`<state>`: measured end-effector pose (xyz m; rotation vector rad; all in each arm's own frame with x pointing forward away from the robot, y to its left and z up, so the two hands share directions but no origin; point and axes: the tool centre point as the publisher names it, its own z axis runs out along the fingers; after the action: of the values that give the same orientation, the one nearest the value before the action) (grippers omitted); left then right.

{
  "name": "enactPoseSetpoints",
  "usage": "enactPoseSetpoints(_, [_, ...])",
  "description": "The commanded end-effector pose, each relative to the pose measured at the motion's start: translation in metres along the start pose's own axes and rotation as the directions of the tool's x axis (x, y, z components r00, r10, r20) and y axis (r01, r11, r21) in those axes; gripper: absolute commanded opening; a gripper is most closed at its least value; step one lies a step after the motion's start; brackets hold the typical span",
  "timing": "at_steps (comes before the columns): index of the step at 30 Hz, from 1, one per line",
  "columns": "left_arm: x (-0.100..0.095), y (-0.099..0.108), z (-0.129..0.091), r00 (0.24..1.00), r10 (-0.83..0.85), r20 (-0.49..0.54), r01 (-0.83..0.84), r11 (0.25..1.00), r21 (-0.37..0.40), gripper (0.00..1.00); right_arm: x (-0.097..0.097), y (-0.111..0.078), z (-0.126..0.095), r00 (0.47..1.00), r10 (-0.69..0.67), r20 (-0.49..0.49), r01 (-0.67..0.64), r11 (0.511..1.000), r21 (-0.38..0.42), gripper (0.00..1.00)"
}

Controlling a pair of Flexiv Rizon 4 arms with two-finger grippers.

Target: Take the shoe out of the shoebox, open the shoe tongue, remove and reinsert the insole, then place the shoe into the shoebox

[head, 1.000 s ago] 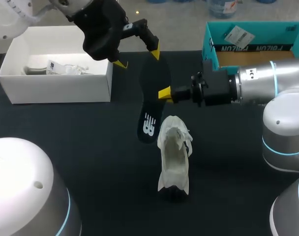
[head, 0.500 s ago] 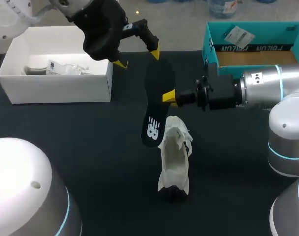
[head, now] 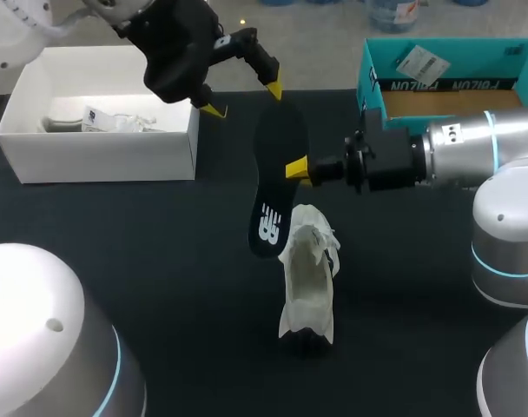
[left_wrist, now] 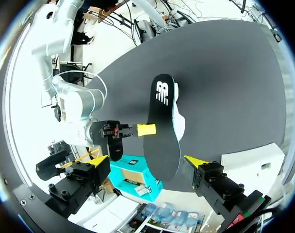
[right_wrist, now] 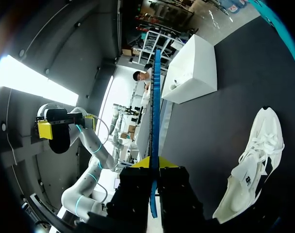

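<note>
Low in the middle of the head view, a white shoe (head: 309, 274) lies on the black table (head: 116, 261). Its mouth gapes upward, its laces are loose along the right side, and a dark patch shows at its lower end. The upper looks soft and fabric-like, with a pale lining.

Just above it in the frame is the insole (head: 277, 178), out of the shoe and held off the table. It is a long, thin, flat black strip with a white logo at its lower end. That end overlaps the shoe's upper left edge, and I cannot tell whether the two touch.

The right gripper (head: 292, 169) comes in from the right edge and pinches the insole about halfway along. The right wrist view shows the insole edge-on between the closed fingers, as a narrow blue-green line. The head view shows only the black face.

Higher in the frame, the left gripper (head: 242, 98) hangs with its fingers spread wide. One yellow tip is close by the insole's top end. The left wrist view shows the insole's broad face running out between those spread fingers, with a gap on each side.

Farthest back, a white box (head: 99, 156) with white contents sits at the upper left. A teal box (head: 446, 82) with a brown inside sits at the upper right.
</note>
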<state>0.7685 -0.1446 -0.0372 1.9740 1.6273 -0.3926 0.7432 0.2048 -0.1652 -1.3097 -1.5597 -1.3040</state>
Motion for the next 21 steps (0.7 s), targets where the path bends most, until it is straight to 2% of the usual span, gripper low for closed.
enactPoseSetpoints(1, [0.044,-0.019,0.006,0.956,-0.019,0.292,0.033,0.998,-0.045,1.00,0.000,0.000,0.002,1.000,0.001,0.003,-0.001,1.000,-0.001,0.00])
enactPoseSetpoints(10, [0.079,-0.029,0.008,0.860,-0.052,0.508,0.106,0.991,-0.078,1.00,0.000,0.000,0.002,1.000,0.001,0.003,-0.001,1.000,-0.001,0.00])
enactPoseSetpoints(15, [0.095,-0.030,0.006,0.811,-0.050,0.583,0.117,0.990,-0.077,1.00,0.000,0.000,0.002,1.000,0.001,0.003,-0.001,1.000,-0.001,0.00])
enactPoseSetpoints(21, [0.107,-0.031,0.009,0.779,-0.043,0.625,0.121,0.989,-0.083,1.00,0.000,0.000,0.002,1.000,0.001,0.003,-0.001,1.000,-0.001,0.00])
